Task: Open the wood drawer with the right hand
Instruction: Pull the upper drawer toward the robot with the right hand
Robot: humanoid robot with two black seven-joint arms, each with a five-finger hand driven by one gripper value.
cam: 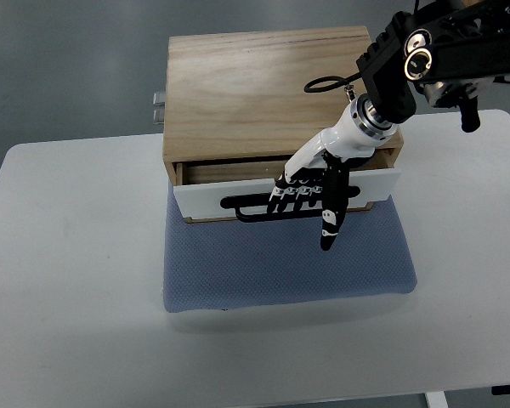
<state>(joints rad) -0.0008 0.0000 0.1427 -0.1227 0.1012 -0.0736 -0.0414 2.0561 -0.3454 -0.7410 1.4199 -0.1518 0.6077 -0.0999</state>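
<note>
White table (68,280) carries blue mat (289,268); wood drawer box (272,85) sits on mat's far edge. Drawer (208,197) slightly pulled out, white front tilted. Right hand (310,191) fingers curled over black handle (246,206), 1 finger extended down past front.

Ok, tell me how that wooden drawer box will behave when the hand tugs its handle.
The wood drawer box looks stiff and fairly heavy. Sitting on the blue mat, it probably won't slide. The drawer front is already slightly out, with the right hand hooked on the black handle, so it likely runs freely.
</note>
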